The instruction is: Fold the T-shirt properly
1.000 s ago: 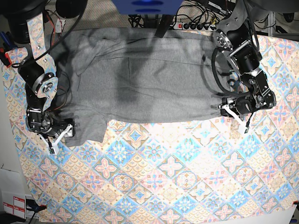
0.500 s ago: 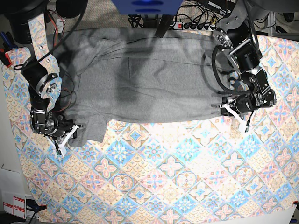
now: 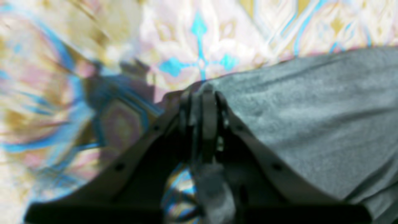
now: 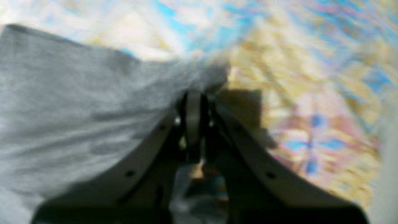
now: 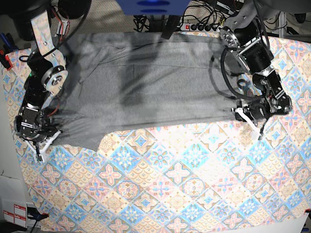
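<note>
Both grippers are clamped on the T-shirt (image 5: 146, 82): right gripper (image 5: 43, 140) at one near corner, left gripper (image 5: 249, 116) at the other, apparently on the hem edge. Cloth lies flat between them on the tablecloth (image 5: 184, 179), long axis arm to arm.
</note>
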Motion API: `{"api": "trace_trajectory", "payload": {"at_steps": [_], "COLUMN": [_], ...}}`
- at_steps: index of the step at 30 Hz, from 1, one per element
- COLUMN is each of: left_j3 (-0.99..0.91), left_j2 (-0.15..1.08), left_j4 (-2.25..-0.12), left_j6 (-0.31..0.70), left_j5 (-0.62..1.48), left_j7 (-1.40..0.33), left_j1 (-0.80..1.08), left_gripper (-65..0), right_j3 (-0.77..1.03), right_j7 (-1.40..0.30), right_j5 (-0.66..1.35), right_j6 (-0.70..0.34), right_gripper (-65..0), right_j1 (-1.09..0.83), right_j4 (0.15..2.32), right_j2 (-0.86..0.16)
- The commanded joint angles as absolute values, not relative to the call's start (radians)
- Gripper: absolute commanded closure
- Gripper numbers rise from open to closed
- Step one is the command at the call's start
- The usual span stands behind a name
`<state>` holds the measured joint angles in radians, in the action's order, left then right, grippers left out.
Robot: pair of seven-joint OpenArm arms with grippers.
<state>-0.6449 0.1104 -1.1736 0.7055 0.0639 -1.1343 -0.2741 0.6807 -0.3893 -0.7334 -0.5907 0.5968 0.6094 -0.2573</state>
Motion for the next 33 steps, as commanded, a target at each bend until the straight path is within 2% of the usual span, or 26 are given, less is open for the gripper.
{"api": "trace_trajectory", "payload": {"at_steps": [1,8,16,21,30,33], "left_j3": [-0.645,-0.647,-0.647,-0.647,-0.595,-0.595], "left_j2": [0.125,0.127,0.127,0.120,0.012,-0.004], "left_j4": [-1.224,-1.264,-1.264,-1.264,-1.260,-1.259], "left_j6": [0.698,0.698,0.698,0.698,0.698,0.698], "left_j5": [0.062,0.062,0.064,0.064,0.054,0.054], "left_j7": [-1.132,-1.167,-1.167,-1.167,-1.193,-1.194], "left_j1": [-0.302,-0.309,-0.298,-0.298,-0.421,-0.426], "left_gripper": [-4.3,-4.3,-4.3,-5.7,-32.3,-36.5], "right_j3": [0.676,0.684,0.676,0.676,0.648,0.638], "right_j7": [-0.378,-0.433,-0.507,-0.507,-0.509,-0.509], "right_j5": [-0.723,-0.723,-0.723,-0.723,-0.725,-0.725], "right_j6": [-0.582,-0.585,-0.607,-0.647,-0.647,-0.647], "right_gripper": [-1.2,-1.2,-1.2,-1.2,-1.3,-1.3], "right_j1": [0.627,0.615,0.437,0.414,0.410,0.409], "right_j4": [0.647,0.792,1.078,1.096,1.095,1.095], "right_j2": [-0.257,-0.231,-0.145,-0.130,-0.127,-0.127]}}
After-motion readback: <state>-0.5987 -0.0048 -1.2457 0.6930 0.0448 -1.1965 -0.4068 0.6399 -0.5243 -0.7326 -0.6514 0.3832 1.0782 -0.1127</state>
